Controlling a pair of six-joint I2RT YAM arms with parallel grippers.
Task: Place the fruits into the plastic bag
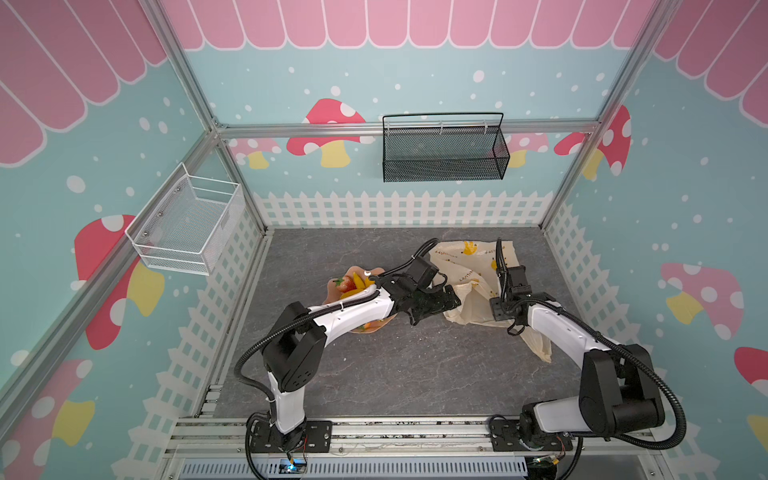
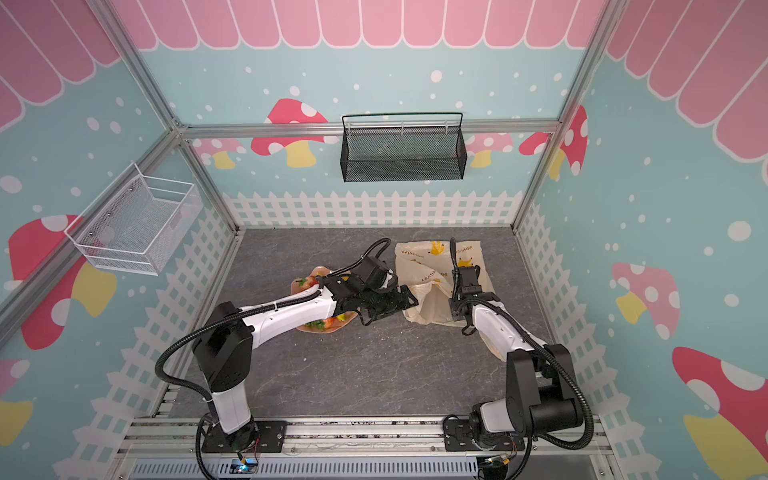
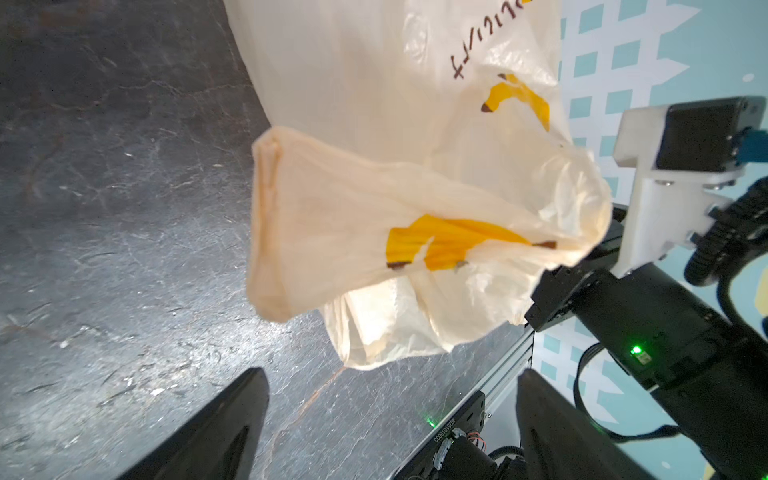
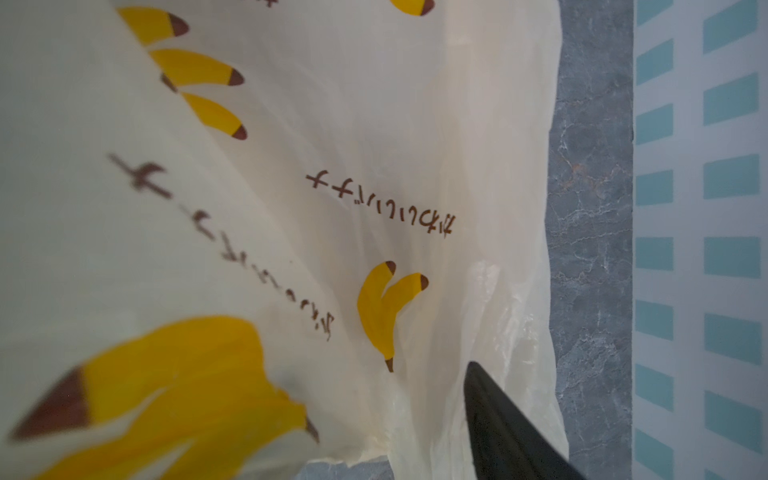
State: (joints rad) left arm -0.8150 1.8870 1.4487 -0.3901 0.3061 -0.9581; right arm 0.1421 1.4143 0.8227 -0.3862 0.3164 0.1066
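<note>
The plastic bag (image 1: 469, 266) (image 2: 428, 266) lies crumpled at the back right of the grey table, cream with printed bananas. The fruits, a red strawberry (image 1: 347, 284) and yellow pieces (image 1: 362, 282), sit on a peach-pink dish (image 1: 334, 297); my left arm hides much of it. My left gripper (image 1: 452, 301) (image 3: 390, 372) is open just short of the bag's raised mouth (image 3: 374, 208), holding nothing. My right gripper (image 1: 496, 313) stands over the bag's right side. In the right wrist view one black finger (image 4: 498, 419) lies against the bag film (image 4: 332, 187), which hides the other finger.
A white wire basket (image 1: 187, 224) hangs on the left wall. A black mesh basket (image 1: 444, 149) hangs on the back wall. An aluminium rail (image 1: 374, 432) carrying both arm bases runs along the table's front edge.
</note>
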